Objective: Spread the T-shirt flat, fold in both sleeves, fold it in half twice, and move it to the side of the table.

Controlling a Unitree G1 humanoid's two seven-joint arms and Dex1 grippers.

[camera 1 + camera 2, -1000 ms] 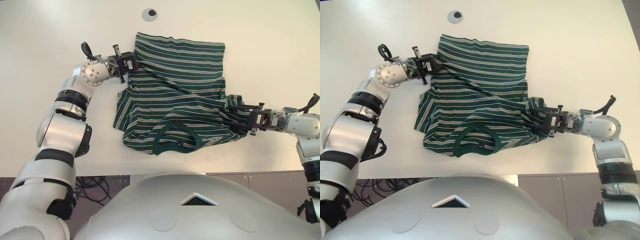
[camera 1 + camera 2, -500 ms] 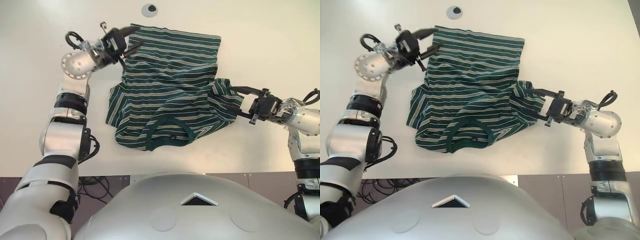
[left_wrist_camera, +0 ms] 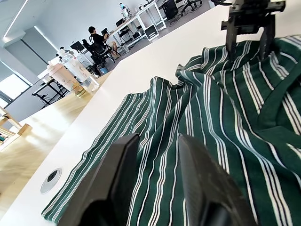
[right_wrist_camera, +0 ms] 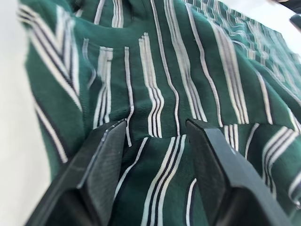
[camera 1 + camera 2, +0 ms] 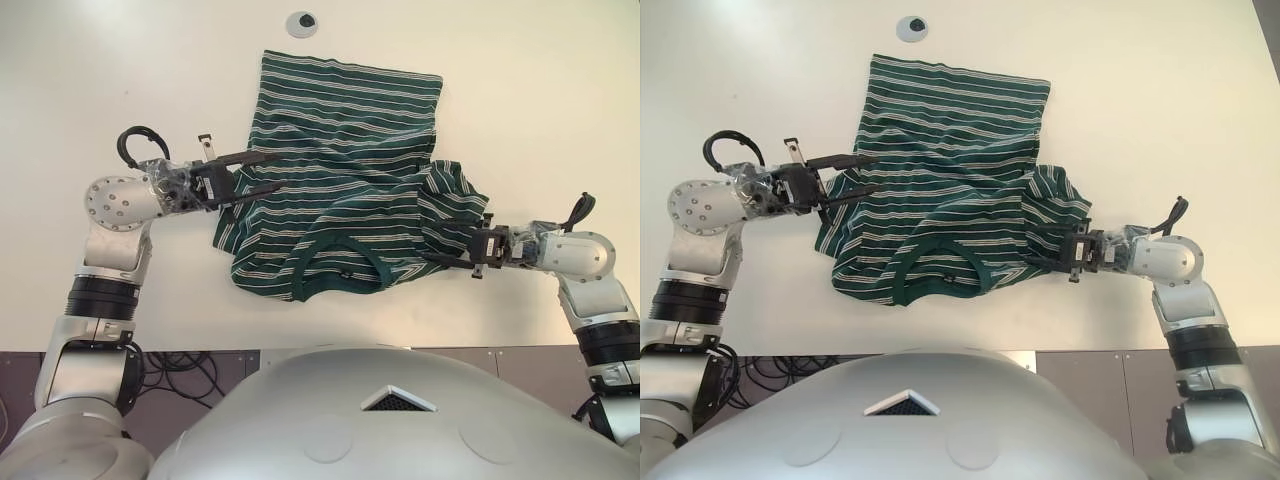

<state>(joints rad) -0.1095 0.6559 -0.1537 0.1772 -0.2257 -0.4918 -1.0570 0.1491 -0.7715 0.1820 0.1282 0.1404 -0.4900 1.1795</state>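
The T-shirt (image 5: 345,170) is lying rumpled on the white tabletop (image 5: 540,120), not yet flat. Its neck opening (image 5: 345,268) is facing the robot, and its long axis is running straight away from the neck opening to the far hem (image 5: 350,68). The left gripper (image 5: 272,170) is hovering to the left of the neck opening and slightly beyond it, over the shirt's side edge. Its jaws are standing apart, holding nothing, and pointing inward across the long axis. The right gripper (image 5: 432,248) is sitting just to the right of the neck opening, level with it. Its jaws are likewise spread, with the cloth at the base of the bunched right sleeve (image 5: 455,195) lying beneath them. The left sleeve (image 5: 230,228) is lying nearer the robot than the left jaws. Each arm is therefore serving its own side, and the coming pull is probably running outward from the neck opening, across the long axis.
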